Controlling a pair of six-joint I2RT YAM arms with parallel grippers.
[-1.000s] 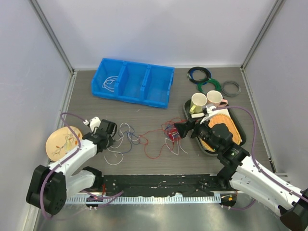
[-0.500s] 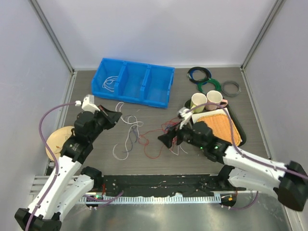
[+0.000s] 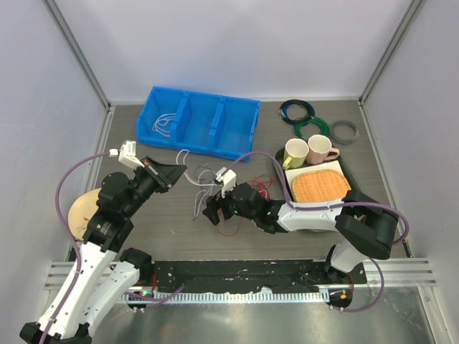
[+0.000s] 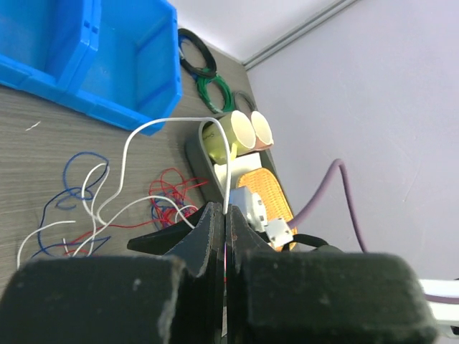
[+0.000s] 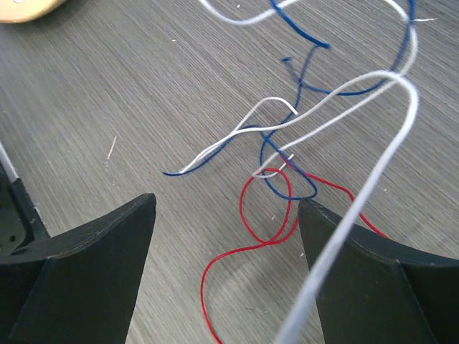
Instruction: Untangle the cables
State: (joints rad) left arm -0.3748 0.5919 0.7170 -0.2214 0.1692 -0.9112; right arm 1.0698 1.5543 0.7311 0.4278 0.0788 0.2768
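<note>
The cables are thin white, red and dark blue strands tangled at the table's middle [image 3: 208,192], with a red bunch [image 3: 262,188] to their right. My left gripper [image 3: 177,174] is shut on a white cable [image 4: 179,120], which arcs up from its tips [image 4: 227,212] and down to the tangle; red [image 4: 168,190] and blue [image 4: 79,161] loops lie beyond. My right gripper [image 3: 212,213] is open low over the tangle. In the right wrist view [image 5: 226,215] a red loop [image 5: 265,208] lies between its fingers; blue [image 5: 294,86] and white [image 5: 387,158] strands cross ahead.
A blue bin [image 3: 197,123] stands at the back with a white wire [image 3: 163,123] in its left compartment. Green, black and grey coiled rings [image 3: 315,129] lie back right. A dark tray [image 3: 278,159] holds two cups [image 3: 295,153] and an orange mat [image 3: 320,185]. A wooden plate [image 3: 82,208] lies left.
My left gripper rose and moved back and right, lifting the white cable. My right arm swung left from the tray to the middle of the tangle.
</note>
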